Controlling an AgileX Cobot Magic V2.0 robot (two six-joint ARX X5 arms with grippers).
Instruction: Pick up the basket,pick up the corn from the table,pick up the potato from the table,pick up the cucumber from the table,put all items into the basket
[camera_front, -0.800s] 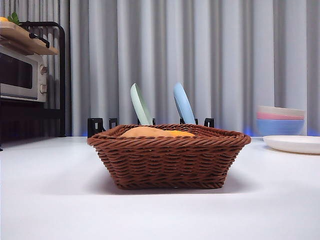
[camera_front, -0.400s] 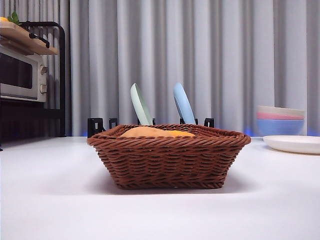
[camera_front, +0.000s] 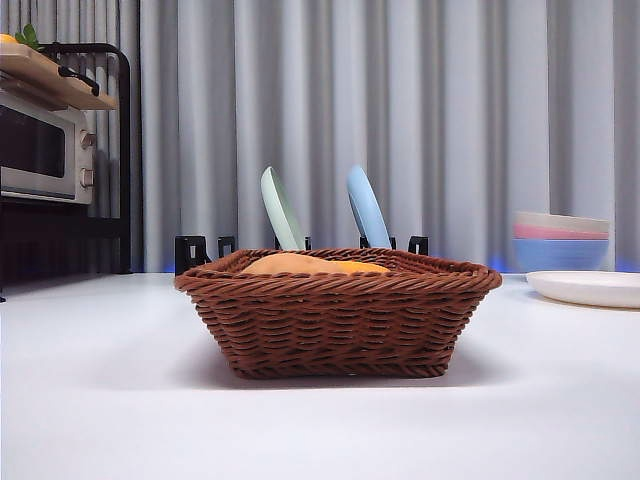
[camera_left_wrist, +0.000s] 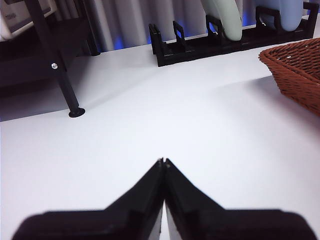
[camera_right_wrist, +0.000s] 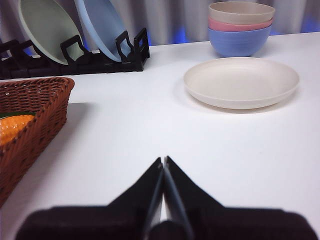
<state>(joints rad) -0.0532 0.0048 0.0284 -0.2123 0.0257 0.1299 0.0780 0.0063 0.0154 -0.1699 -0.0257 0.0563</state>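
Basket (camera_front: 338, 312) sits mid-table, well apart from both grippers. Potato (camera_front: 290, 264) and corn (camera_front: 362, 267) show just above its rim; corn also shows in the right wrist view, with a dark green sliver beside it, possibly the cucumber. Left gripper (camera_left_wrist: 163, 161) and right gripper (camera_right_wrist: 163, 160) hang over bare table on opposite sides of the basket, jaws pressed together, holding nothing. The right arm looks nearer. Judgement: loading appears done.

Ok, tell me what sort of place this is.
Probably a mock kitchen set up for robot trials: a white table holds a dish rack with plates, stacked bowls and a toaster oven on a shelf, before a grey curtain.
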